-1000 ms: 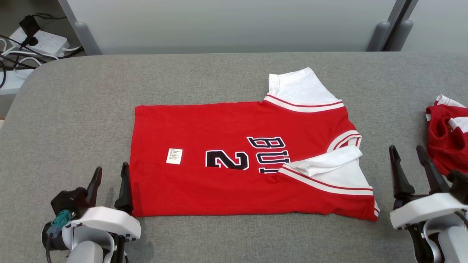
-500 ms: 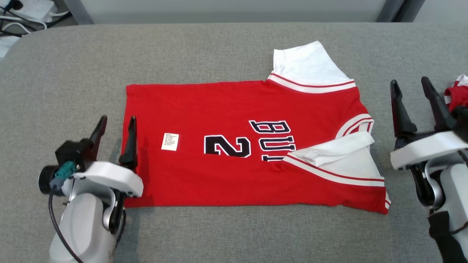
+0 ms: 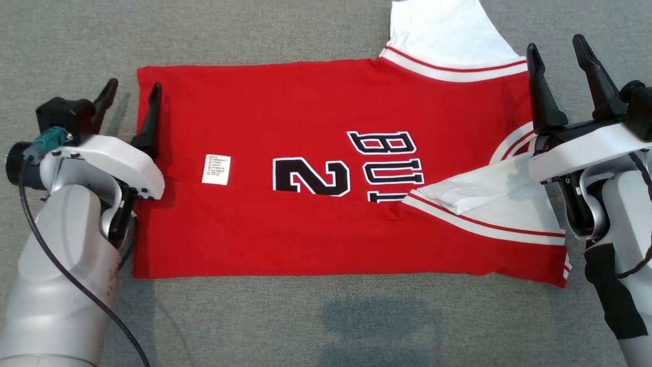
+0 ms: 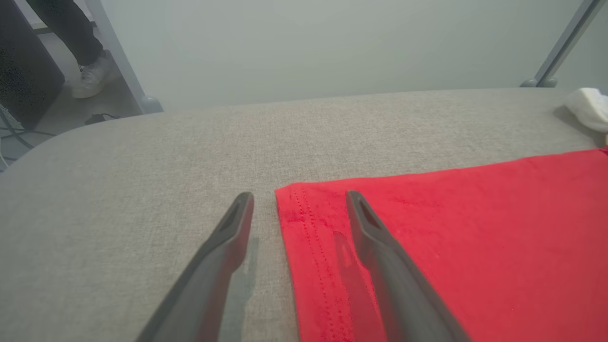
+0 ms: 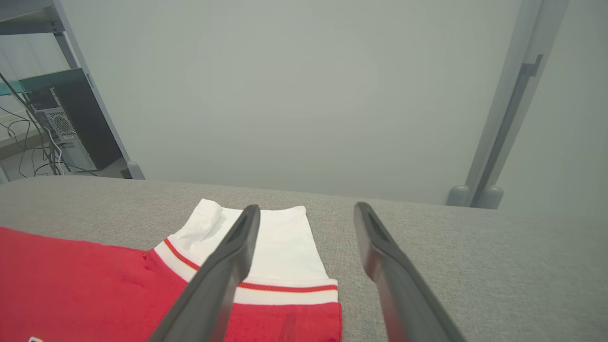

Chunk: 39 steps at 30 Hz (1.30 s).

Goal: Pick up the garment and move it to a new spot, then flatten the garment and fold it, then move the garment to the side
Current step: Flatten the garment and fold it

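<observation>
Change, view: the head camera now looks more steeply down than a second ago, so the jersey (image 3: 285, 229) fills more of the frame; the cloth itself has not shifted on the grey worktop (image 3: 254, 316).
Change, arms: both arms have advanced from the jersey's near edge towards its far edge.
Left end effector (image 3: 131, 87): released, jaws wide, nothing held. It straddles the jersey's far hem corner (image 4: 285, 197), with one finger over red cloth and the other over bare worktop. Contact cannot be told.
Right end effector (image 3: 556, 45): released, jaws wide, nothing held. It sits at the jersey's far shoulder, one finger over the white far sleeve (image 3: 448, 30) and the other beyond the sleeve's edge.
Meaning: judged as the set-up for a two-corner pinch along the jersey's far edge, for a fold towards the near edge. No grasp is made yet.
Jersey, place: flat on the worktop, between the two end effectors.
Jersey, look: red body, white sleeves with red-striped bands. The black "2" (image 3: 310, 177) and partial lettering face up, and a white care label (image 3: 216, 169) lies towards the hem. The near sleeve (image 3: 484, 199) is already folded inward over the body, while the far sleeve is spread out. The body is mostly smooth.
</observation>
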### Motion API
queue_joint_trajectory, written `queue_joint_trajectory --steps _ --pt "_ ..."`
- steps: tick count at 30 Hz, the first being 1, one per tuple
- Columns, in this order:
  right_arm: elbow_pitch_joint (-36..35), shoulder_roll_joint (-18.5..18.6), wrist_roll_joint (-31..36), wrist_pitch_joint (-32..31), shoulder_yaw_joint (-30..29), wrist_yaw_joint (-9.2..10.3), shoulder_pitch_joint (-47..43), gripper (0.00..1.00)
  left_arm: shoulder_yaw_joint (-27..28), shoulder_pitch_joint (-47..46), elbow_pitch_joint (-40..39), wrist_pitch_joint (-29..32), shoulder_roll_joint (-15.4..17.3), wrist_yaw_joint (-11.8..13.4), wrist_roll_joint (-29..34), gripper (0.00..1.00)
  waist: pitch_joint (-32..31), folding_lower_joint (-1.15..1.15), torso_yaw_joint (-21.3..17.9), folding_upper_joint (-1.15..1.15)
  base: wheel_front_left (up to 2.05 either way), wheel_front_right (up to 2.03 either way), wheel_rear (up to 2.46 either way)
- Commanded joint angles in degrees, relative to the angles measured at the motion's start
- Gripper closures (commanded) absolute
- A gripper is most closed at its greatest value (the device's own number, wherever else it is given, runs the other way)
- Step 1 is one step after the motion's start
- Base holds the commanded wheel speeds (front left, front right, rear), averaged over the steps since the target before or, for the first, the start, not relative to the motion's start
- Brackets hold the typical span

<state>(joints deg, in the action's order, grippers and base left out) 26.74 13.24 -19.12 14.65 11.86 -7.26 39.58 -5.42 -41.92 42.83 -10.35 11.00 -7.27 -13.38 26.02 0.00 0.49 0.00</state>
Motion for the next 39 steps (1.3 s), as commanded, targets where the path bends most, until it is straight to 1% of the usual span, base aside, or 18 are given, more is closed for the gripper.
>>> queue_joint_trajectory --steps 1,3,10,14,15,20,24,25,26,27,28,30,31,32,34,35,37,39 --pt "-1.52 -0.09 -0.47 0.35 0.95 -0.23 0.23 0.0 0.85 -2.47 -0.54 0.05 3.24 -0.17 -0.68 0.0 2.04 0.0 -1.0 0.0 0.0 0.0 0.0" --pt "-1.77 -0.33 -0.75 0.35 1.16 -0.23 0.26 0.0 -0.2 -3.97 0.52 0.6 4.53 -0.19 -2.43 0.0 3.09 0.0 -1.53 0.0 0.0 0.0 0.0" --pt "-2.75 -0.78 -1.29 0.35 1.19 -0.23 -0.07 0.0 -5.3 -6.88 1.8 2.27 10.7 -0.21 -8.86 0.0 5.75 0.0 -3.1 0.0 0.0 0.0 0.0" --pt "-3.11 -0.93 -1.42 0.35 0.92 -0.23 -0.28 0.0 -8.68 -7.15 1.29 2.68 12.63 -0.21 -12.32 0.0 6.4 0.0 -3.35 0.0 0.0 0.0 0.0" --pt "-3.23 -1.01 -1.42 0.35 0.9 -0.23 -0.33 0.0 -10.52 -7.15 0.64 2.7 13.22 -0.21 -14.02 0.0 6.57 0.0 -3.39 0.0 0.0 0.0 0.0" --pt "-3.3 -1.1 -1.38 0.35 0.83 -0.23 -0.04 0.0 -14.21 -6.8 -0.46 2.43 14.06 -0.21 -17.35 0.0 6.7 0.0 -3.21 0.0 0.0 0.0 0.0" --pt "-3.32 -1.14 -1.37 0.35 0.71 -0.23 0.0 0.0 -15.75 -6.46 -0.6 1.81 14.32 -0.21 -18.43 0.0 6.52 0.0 -2.97 0.0 0.0 0.0 0.0" --pt "-3.26 -1.11 -1.37 0.35 0.75 -0.23 0.01 0.0 -16.72 -6.4 -0.63 1.47 14.36 -0.21 -19.14 0.03 6.41 0.0 -2.8 0.0 0.0 0.0 0.0" --pt "-3.26 -1.11 -1.37 0.35 0.75 -0.23 0.01 0.0 -16.72 -6.4 -0.63 1.47 14.36 -0.21 -19.14 0.03 6.41 0.0 -2.8 0.0 0.0 0.0 0.0" --pt "-3.21 -1.09 -1.39 0.35 0.78 -0.23 0.03 0.0 -17.22 -6.41 -0.65 1.37 14.41 -0.21 -19.52 0.15 6.38 0.0 -2.71 0.0 0.0 0.0 0.0" --pt "-3.16 -1.07 -1.4 0.35 0.82 -0.23 0.06 0.0 -17.62 -6.48 -0.59 1.31 14.48 -0.22 -19.89 0.4 6.37 0.0 -2.62 0.0 0.0 0.0 0.0" --pt "-3.04 -1.04 -1.46 0.35 0.98 -0.23 0.14 0.0 -18.34 -6.72 -0.42 1.17 14.64 -0.22 -20.54 0.77 6.36 0.0 -2.49 0.0 0.0 0.0 0.0" --pt "-2.91 -0.99 -1.53 0.35 1.21 -0.23 0.22 0.0 -18.61 -6.87 -0.33 1.04 14.71 -0.22 -20.87 0.94 6.37 0.0 -2.45 0.0 0.0 0.0 0.0" --pt "-2.74 -0.91 -1.68 0.35 1.45 -0.23 0.32 0.0 -18.87 -7.04 -0.21 0.83 14.83 -0.22 -21.07 0.99 6.39 0.0 -2.41 0.0 0.0 0.0 0.0" --pt "-2.52 -0.8 -1.94 0.35 1.77 -0.23 0.53 0.0 -19.38 -7.4 0.17 0.64 14.98 -0.22 -21.49 0.98 6.39 0.0 -2.4 0.0 0.0 0.0 0.0" --pt "-2.45 -0.79 -2.05 0.35 1.91 -0.23 0.62 0.0 -19.59 -7.62 0.45 0.66 15.07 -0.22 -21.69 0.93 6.39 0.0 -2.43 0.0 0.0 0.0 0.0" --pt "-2.3 -0.75 -2.26 0.35 2.18 -0.23 0.78 0.0 -20.0 -8.09 0.99 0.82 15.14 -0.22 -22.15 1.0 6.43 0.0 -2.51 0.0 0.0 0.0 0.0" --pt "-2.15 -0.75 -2.59 0.35 2.35 -0.23 0.86 0.05 -20.47 -8.5 1.5 0.88 15.28 -0.22 -22.51 1.0 6.42 0.0 -2.62 0.0 0.0 0.0 0.0"
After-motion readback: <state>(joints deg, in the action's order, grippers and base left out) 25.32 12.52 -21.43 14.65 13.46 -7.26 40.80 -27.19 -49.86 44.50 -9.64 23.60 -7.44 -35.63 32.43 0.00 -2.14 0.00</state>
